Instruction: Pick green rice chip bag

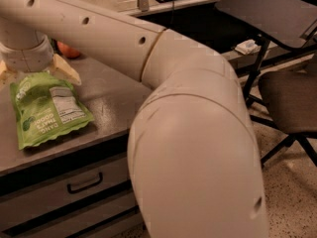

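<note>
In the one camera view, the gray counter (116, 95) fills the left side. Its front edge runs along the near side above a drawer (74, 192) with a dark handle. The green rice chip bag (39, 110) lies flat on the far-left part of the counter, its near end just short of the front edge. Bare counter lies to its right. The bag's long axis runs from far to near, leaning slightly right at the near end, with the white label panel on its right half. The gripper (35, 75) hangs over the bag's far end, its two tan fingers (65, 68) spread wide apart, one on each side. A round reddish fruit (69, 50) sits farther back, partly behind the arm (198, 148). The arm's bulky elbow blocks the middle, and a dark chair (290, 95) stands on the floor at right.
</note>
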You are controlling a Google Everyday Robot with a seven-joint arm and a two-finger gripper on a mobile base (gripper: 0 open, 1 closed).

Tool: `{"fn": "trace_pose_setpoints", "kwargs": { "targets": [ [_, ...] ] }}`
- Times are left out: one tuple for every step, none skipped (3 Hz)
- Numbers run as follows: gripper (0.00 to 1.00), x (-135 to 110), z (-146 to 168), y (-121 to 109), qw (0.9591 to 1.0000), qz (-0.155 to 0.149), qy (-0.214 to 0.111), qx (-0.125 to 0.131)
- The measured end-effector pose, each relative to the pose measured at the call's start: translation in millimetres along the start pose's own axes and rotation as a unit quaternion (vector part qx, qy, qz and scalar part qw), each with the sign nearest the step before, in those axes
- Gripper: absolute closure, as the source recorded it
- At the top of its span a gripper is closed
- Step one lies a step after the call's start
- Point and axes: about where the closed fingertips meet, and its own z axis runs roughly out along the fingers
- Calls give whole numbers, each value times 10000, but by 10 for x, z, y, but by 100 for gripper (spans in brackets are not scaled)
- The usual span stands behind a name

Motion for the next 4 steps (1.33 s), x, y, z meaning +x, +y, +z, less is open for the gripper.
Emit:
{"fn": "trace_pose_setpoints", "kwargs": {
  "targets": [
    [0,-100,376,-70,9993,-235,-279,-37],
    [14,-211,640,-89,9976,-360,-571,-120],
    [38,-206,597,-99,9975,-368,-593,-127],
    [61,-193,533,-111,9975,-370,-595,-127]
  ]
}}
